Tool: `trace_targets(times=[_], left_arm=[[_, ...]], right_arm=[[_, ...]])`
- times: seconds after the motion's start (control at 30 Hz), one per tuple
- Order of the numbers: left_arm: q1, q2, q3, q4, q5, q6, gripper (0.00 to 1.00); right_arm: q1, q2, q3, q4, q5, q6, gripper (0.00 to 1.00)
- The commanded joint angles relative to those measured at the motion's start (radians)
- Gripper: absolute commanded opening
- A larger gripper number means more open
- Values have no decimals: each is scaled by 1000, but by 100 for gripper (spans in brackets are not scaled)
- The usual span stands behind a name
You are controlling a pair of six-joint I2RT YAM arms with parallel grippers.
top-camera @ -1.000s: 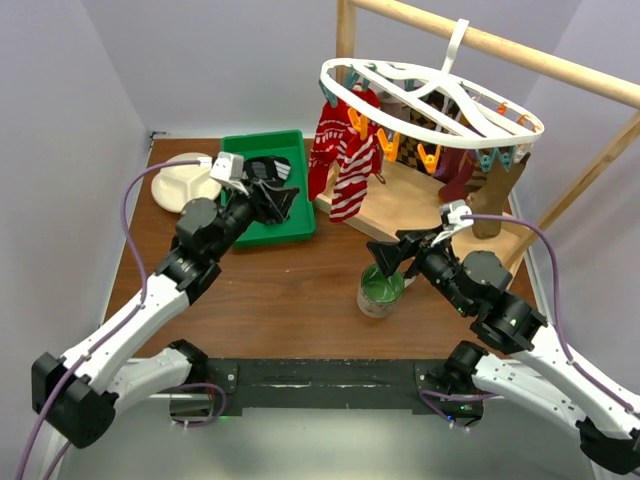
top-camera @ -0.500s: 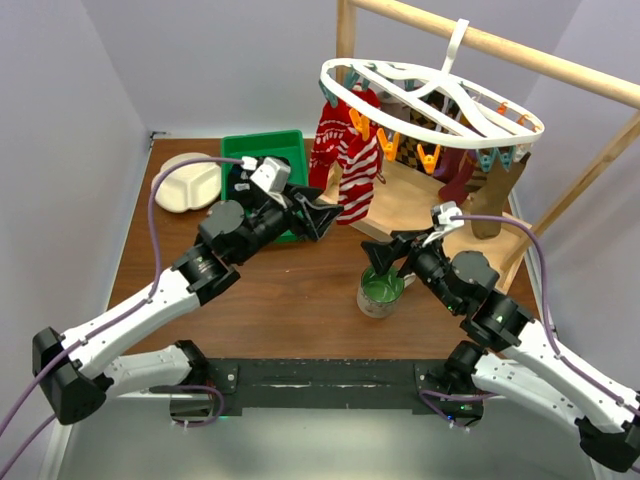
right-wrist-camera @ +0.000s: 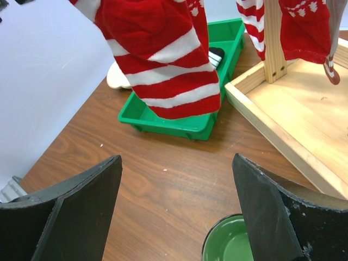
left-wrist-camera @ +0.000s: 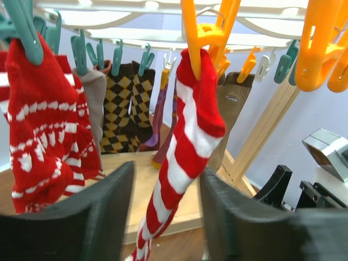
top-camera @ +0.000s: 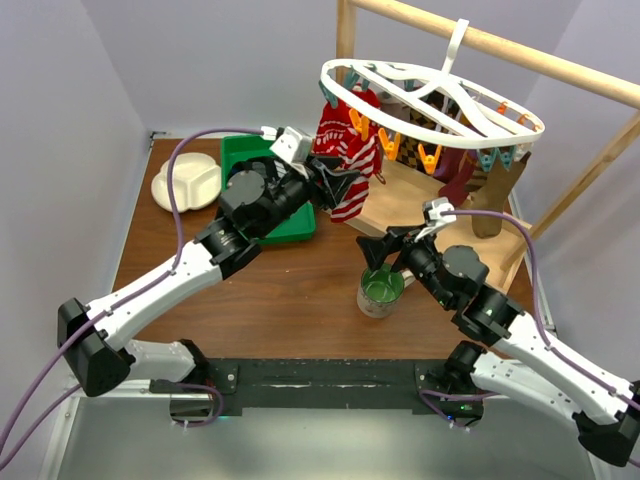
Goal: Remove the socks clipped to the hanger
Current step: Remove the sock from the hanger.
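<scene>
The red-and-white striped sock (left-wrist-camera: pixel 190 136) hangs from an orange clip (left-wrist-camera: pixel 209 32) on the hanger (left-wrist-camera: pixel 163 37), and my left gripper (left-wrist-camera: pixel 166 185) has it between its fingers. The jaws stand partly apart with a gap on either side of the fabric, so nothing is gripped.

From above, the hanger (top-camera: pixel 400 66) hangs by its hook from the wooden pole (top-camera: pixel 560 62), over the wooden base (top-camera: pixel 400 195), with the left gripper (top-camera: pixel 340 182) up against that sock (top-camera: pixel 350 190).

The left wrist view shows the row behind it. I count one red sock with a white pattern (left-wrist-camera: pixel 43 136), two brown-and-cream checkered socks (left-wrist-camera: pixel 117 109) side by side, two purple socks (left-wrist-camera: pixel 160 109) and one tan sock (left-wrist-camera: pixel 231 103).

The right gripper (right-wrist-camera: pixel 176 163) is spread wide and holds nothing, well above the one green cup (right-wrist-camera: pixel 234 244). Its camera shows something black inside the one green tray (right-wrist-camera: pixel 168 122), too small to name.

One white divided plate (top-camera: pixel 185 185) sits at the table's (top-camera: pixel 290 290) far left.
</scene>
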Motion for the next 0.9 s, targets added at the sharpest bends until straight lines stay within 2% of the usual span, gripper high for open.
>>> trace_targets(times=[0.0, 0.03, 0.07, 0.17, 0.57, 0.87], left_arm=[[-5, 21, 62, 75, -4, 20, 45], [-7, 25, 70, 74, -1, 21, 38], [-8, 29, 72, 71, 0, 21, 22], [-13, 28, 70, 62, 4, 20, 0], [-36, -24, 3, 37, 26, -17, 0], [-56, -64, -40, 32, 41, -46, 0]], right_arm=[[0, 28, 36, 82, 32, -34, 87], [2, 32, 44, 91, 35, -37, 87], [0, 34, 47, 97, 40, -43, 87], [0, 43, 64, 125, 40, -61, 87], [0, 113, 116, 302, 41, -144, 88], [0, 239, 166, 422, 20, -176, 91]])
